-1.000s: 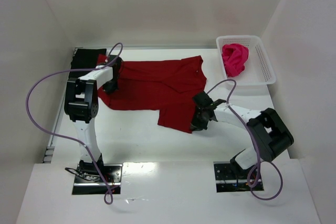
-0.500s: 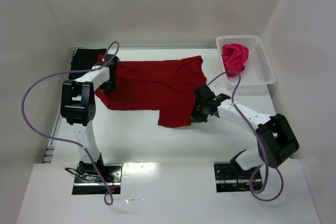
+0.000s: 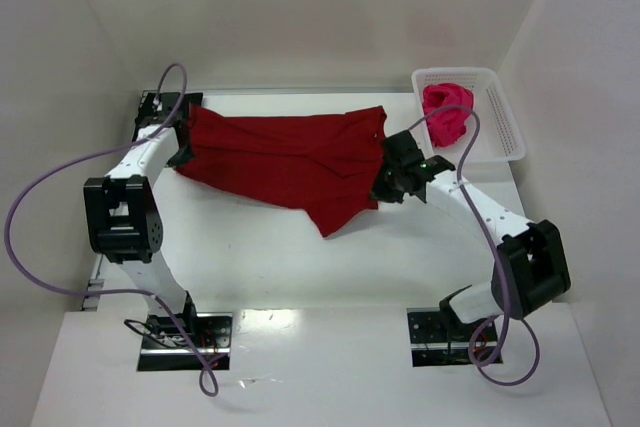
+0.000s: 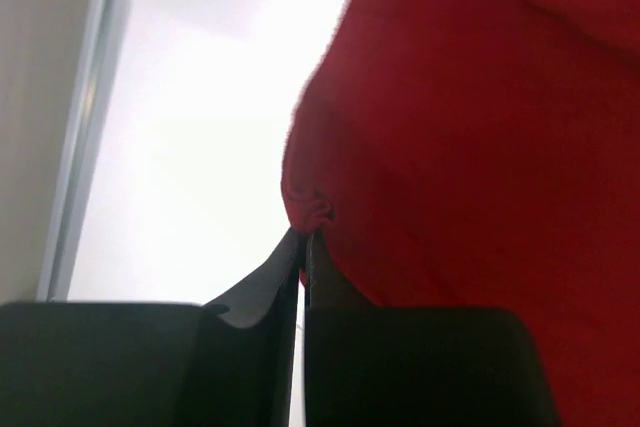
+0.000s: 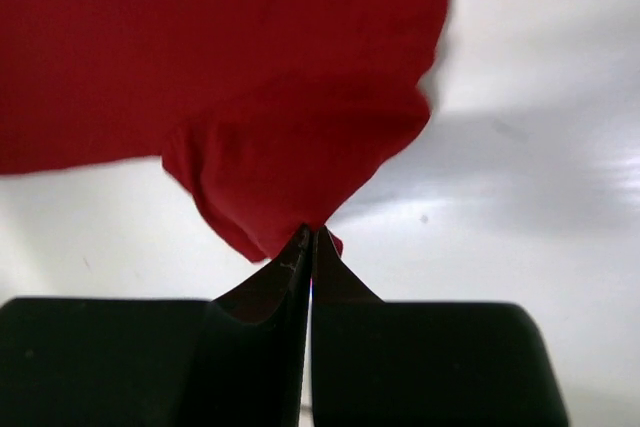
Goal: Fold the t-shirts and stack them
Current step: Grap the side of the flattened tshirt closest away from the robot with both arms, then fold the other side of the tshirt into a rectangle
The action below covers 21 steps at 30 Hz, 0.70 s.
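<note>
Between both grippers [image 3: 184, 144] [image 3: 382, 187], crimson t-shirt [image 3: 290, 162]

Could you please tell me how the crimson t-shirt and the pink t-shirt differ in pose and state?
The crimson t-shirt is stretched wide over the table; the pink t-shirt is bunched in a heap. The crimson t-shirt is pinched by the left end effector and the right end effector, both shut; no end effector touches the pink t-shirt. The crimson one is outside the white basket, the pink one inside. The crimson one is partly folded, the pink one not yet.
</note>
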{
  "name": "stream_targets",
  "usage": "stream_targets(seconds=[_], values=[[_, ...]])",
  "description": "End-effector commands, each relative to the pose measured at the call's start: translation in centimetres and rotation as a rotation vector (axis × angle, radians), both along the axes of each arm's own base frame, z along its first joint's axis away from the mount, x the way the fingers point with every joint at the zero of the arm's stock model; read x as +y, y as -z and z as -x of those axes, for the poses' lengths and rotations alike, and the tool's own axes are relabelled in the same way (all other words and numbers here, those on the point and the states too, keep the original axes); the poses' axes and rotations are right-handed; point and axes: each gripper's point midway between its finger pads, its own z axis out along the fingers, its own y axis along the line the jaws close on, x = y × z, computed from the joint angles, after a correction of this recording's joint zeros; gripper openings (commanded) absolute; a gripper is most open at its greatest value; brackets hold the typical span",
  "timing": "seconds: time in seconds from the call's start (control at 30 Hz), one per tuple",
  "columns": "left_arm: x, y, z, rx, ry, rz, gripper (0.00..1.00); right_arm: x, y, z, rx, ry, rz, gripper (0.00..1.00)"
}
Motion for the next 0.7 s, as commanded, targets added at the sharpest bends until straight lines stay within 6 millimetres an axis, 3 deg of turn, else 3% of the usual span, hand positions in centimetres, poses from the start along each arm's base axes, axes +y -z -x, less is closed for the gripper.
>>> stream_targets(seconds=[0.0,0.13,0.23,0.6,0.67], values=[[1.5,-0.5,0.8,-0.018,-0.063,0.009,0.00,-2.7,-2.2,-4.0,-0.100,0.065,0.055,0.00],[2.9,0.0,0.7,-0.018,-0.095,0.026,0.00,-5.0,-3.6,-7.3,-0.149,0.111,0.080,0.00],[3.7,-1.0,-0.6,-0.059,-0.096,0.038,0.00,-5.8,-3.6,-8.8,-0.154,0.124,0.094,0.00],[3.9,-0.2,-6.3,-0.069,-0.031,0.060,0.00,-3.6,-4.6,-14.4,-0.207,0.093,0.031,0.00],[3.8,0.7,-7.1,-0.060,-0.026,0.069,0.00,-3.2,-4.7,-15.6,-0.213,0.093,0.029,0.00]])
